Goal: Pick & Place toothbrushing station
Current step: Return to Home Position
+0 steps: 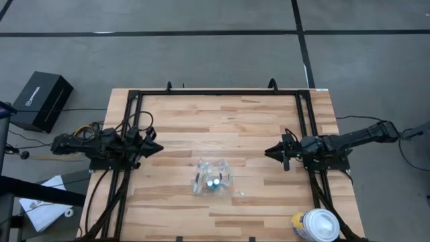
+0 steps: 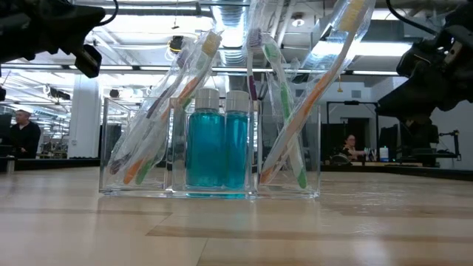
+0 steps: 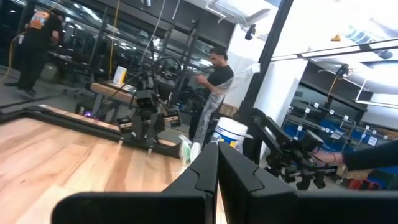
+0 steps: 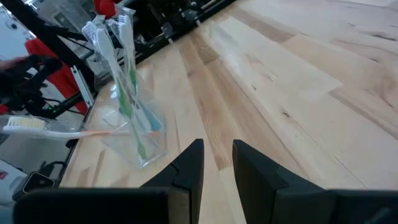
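The toothbrushing station [image 1: 213, 179] stands on its flat base near the middle of the table, a little toward the near edge. It is a see-through holder [image 2: 211, 185] with three compartments. Two teal bottles with white caps [image 2: 216, 148] stand in the middle one. Several wrapped toothbrushes [image 2: 159, 111] lean in the outer ones, heads up. It also shows in the right wrist view [image 4: 134, 134]. My left gripper [image 1: 157, 148] is shut and empty, left of the station. My right gripper [image 1: 269, 153] is right of it, fingers a little apart [image 4: 217, 162], empty.
A round white-lidded canister [image 1: 314, 225] stands at the table's near right corner. A black frame [image 1: 222, 93] runs along the table's far, left and right sides. A black box [image 1: 41, 101] lies on the floor at the left. People stand in the room beyond.
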Tool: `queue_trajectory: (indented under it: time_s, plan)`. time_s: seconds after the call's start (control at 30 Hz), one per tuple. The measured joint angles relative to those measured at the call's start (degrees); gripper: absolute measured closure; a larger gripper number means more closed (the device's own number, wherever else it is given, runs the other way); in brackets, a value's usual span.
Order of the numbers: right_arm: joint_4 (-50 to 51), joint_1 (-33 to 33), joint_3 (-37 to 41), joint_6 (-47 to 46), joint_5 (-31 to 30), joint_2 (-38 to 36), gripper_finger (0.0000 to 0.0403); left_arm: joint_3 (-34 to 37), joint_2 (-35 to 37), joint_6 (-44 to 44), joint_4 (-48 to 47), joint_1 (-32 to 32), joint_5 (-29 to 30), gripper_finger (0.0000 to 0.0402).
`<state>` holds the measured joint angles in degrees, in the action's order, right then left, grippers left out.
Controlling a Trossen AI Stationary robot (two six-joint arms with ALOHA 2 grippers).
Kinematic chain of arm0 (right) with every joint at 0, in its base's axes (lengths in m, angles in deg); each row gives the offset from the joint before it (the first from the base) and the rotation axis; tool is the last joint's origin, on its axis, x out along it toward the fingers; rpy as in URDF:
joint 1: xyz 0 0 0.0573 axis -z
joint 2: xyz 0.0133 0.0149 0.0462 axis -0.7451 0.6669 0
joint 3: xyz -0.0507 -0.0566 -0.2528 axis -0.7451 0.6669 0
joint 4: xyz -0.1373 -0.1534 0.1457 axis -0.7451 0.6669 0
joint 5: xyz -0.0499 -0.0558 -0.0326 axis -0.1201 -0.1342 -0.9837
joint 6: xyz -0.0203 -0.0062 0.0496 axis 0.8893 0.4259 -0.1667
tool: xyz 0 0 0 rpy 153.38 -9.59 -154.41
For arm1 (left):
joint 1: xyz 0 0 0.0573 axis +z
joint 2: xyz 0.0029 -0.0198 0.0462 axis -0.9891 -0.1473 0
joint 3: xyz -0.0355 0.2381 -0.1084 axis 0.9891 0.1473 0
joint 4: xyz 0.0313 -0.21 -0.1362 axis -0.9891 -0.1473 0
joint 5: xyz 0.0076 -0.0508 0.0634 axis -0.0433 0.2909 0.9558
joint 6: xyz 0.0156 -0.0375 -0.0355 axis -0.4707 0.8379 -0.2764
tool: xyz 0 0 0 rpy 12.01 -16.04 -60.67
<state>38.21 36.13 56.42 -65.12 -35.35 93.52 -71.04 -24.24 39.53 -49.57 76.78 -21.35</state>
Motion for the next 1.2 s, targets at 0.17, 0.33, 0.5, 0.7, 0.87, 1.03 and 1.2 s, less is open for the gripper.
queue_trajectory:
  time_s: [0.17, 0.33, 0.5, 0.7, 0.87, 1.03, 1.2]
  plan:
    - [0.0, 0.1, 0.0, 0.0, 0.0, 0.0, 0.0326, 0.0, 0.0, 0.0, 0.2, 0.3, 0.0, 0.0400]
    - [-0.2, -0.9, 0.1, 0.0, -0.1, -2.6, 0.0326, 0.0, 0.0, 0.0, 0.3, 0.4, 0.0, 0.0400]
    - [-0.2, -1.9, 0.1, 0.0, 0.4, -15.6, 0.0326, 0.0, 0.0, 0.0, 0.4, 0.4, 0.0, 0.0400]
    - [-8.6, -1.2, 0.9, 0.0, -0.1, -20.0, 0.0326, 0.0, 0.0, 0.0, 0.5, 0.3, 0.0, 0.0400]
    - [-9.1, -0.9, 0.9, 0.0, 0.0, -20.0, 0.0326, 0.0, 0.0, 0.0, 0.7, 0.3, 0.0, 0.0400]
    - [-7.3, -1.0, 0.8, 0.0, 0.0, -19.9, 0.0326, 0.0, 0.0, 0.0, 0.7, -0.5, 0.1, 0.0400]
    - [0.1, -1.0, -0.1, 0.0, -0.1, -17.0, 0.0326, 0.0, 0.0, 0.0, 0.7, -2.9, 0.0, 0.0400]
